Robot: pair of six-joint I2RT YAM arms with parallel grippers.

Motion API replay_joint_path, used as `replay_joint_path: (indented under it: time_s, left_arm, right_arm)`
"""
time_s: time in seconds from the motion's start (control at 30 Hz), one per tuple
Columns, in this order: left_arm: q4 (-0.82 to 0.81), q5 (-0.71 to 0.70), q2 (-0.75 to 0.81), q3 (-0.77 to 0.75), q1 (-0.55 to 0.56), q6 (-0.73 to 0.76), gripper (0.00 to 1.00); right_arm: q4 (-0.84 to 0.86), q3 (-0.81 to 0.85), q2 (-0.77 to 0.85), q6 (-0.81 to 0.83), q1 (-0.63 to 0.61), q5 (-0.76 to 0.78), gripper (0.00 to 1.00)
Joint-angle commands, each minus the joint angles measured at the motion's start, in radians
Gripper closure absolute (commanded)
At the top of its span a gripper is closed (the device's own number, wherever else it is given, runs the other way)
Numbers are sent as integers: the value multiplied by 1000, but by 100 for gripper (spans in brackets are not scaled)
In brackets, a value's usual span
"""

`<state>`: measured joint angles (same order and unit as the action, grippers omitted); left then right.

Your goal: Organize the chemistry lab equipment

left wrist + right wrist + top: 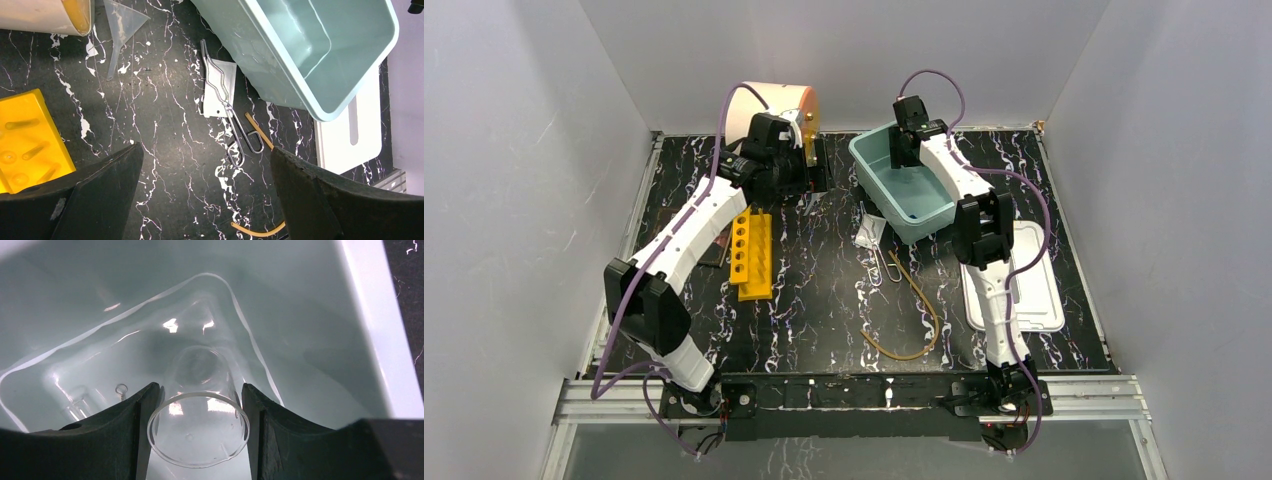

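1. The left gripper (205,165) hangs over the table with its fingers spread wide and nothing between them. From the wrist camera, the yellow tube rack (25,135) lies at its 9 o'clock, the clear funnel (120,30) at 11 o'clock and the wire tongs (225,105) at 12 o'clock. It has no part in this step and is best left where it is.
2. The teal bin (909,190) is the drop spot. A small glass piece (80,405) already lies on its floor.
3. The right gripper (201,390) is down inside the bin, its fingers closed on the sides of a glass beaker (198,440), which is held mouth toward the camera.
4. To finish well:
   - Lower the beaker until its base is near the floor.
   - Steer away from the glass piece at its 9 o'clock.
   - Part the fingers slowly.
   - Lift straight out so the rim is not caught.
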<state>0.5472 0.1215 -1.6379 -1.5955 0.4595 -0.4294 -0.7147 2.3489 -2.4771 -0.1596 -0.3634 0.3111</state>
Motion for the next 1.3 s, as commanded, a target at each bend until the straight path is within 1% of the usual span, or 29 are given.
replay_joint_path:
  time_s: [0.0, 0.17, 0.33, 0.53, 0.7, 0.9, 1.07, 1.17, 1.27]
  left_arm:
    - [-3, 23, 13, 1, 0, -3, 2]
    - [2, 24, 18, 2, -1, -7, 2]
    - [3, 28, 25, 2, -1, -1, 2]
    - [5, 32, 38, -1, -1, 6, 2]
    - [7, 20, 54, -1, -1, 17, 2]
    - [34, -50, 90, 0, -1, 77, 2]
    - [42, -107, 102, 3, -1, 74, 2]
    - [39, -106, 101, -1, -1, 88, 2]
    - [34, -81, 94, 3, -1, 83, 2]
  right_arm:
    - [19, 58, -10, -5, 11, -8, 41]
    - [18, 66, 5, -11, 11, -17, 30]
    - [16, 77, 26, -13, 9, -23, 23]
    - [0, 82, 81, -16, 10, -36, 20]
    - [-27, 34, 186, -24, 9, -67, 20]
    - [-17, -171, 398, -27, 7, -30, 23]
    - [-34, -366, 603, -24, 7, -43, 23]
    - [-36, -504, 736, 0, 5, -139, 23]
    - [-8, -662, 886, 65, -14, -290, 23]
